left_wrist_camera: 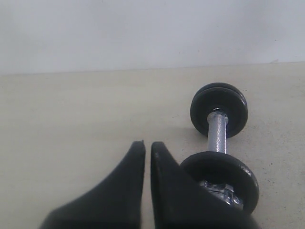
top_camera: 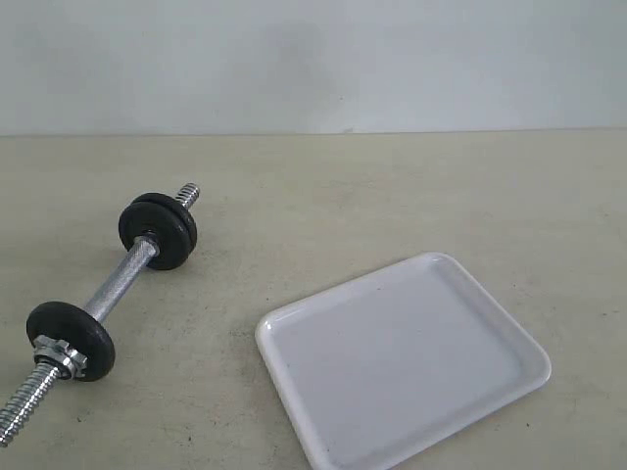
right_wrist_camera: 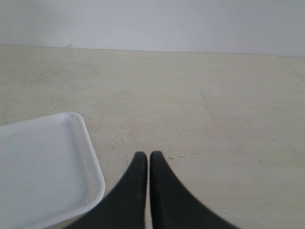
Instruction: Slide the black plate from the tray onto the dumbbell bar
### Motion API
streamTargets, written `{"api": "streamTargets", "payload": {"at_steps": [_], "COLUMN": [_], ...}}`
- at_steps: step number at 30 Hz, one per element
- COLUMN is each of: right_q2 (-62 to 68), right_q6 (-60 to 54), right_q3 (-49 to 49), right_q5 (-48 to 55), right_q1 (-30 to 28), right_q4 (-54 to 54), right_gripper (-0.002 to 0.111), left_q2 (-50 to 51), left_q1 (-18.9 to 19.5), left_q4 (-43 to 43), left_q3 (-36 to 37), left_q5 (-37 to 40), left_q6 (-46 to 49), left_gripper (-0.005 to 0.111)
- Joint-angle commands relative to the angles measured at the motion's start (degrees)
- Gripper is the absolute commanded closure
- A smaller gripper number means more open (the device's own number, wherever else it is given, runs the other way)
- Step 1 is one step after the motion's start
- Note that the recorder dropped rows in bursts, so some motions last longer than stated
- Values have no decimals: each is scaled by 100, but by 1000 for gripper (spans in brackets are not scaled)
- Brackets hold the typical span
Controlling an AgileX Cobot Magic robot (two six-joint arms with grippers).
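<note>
The white tray (top_camera: 402, 362) lies at the front right with nothing in it; its corner also shows in the right wrist view (right_wrist_camera: 43, 167). The dumbbell bar (top_camera: 120, 279) lies on the table at the left. Two black plates (top_camera: 158, 230) sit together near its far end. A third black plate (top_camera: 71, 340) sits near its front end with the metal nut collar (top_camera: 57, 354) against it. My left gripper (left_wrist_camera: 147, 145) is shut and empty, held well above the table. My right gripper (right_wrist_camera: 145, 155) is shut and empty, also held well above the table. Neither gripper shows in the exterior view.
The beige table (top_camera: 372, 196) runs back to a pale wall (top_camera: 313, 59). The bar's threaded front end (top_camera: 24, 406) reaches the picture's left edge.
</note>
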Motion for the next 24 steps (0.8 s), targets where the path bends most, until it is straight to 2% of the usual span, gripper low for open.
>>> {"api": "streamTargets", "payload": {"at_steps": [1, 6, 11, 24], "right_q2": [-26, -26, -26, -26], "right_q6": [5, 5, 5, 5], "right_q3": [-3, -3, -3, -3], "right_q5": [-22, -22, -22, -22], "right_q1": [-27, -27, -27, -27], "right_q4": [-25, -25, -25, -25], "right_gripper": [108, 108, 108, 108], "left_q2": [-16, -16, -16, -16], "left_q1": [-18, -18, -18, -18], "left_q4": [-13, -79, -77, -55], "left_q3": [22, 22, 22, 22], "left_q5": [21, 20, 20, -3], "left_q6": [26, 26, -495, -495], "left_gripper": [102, 102, 102, 102]}}
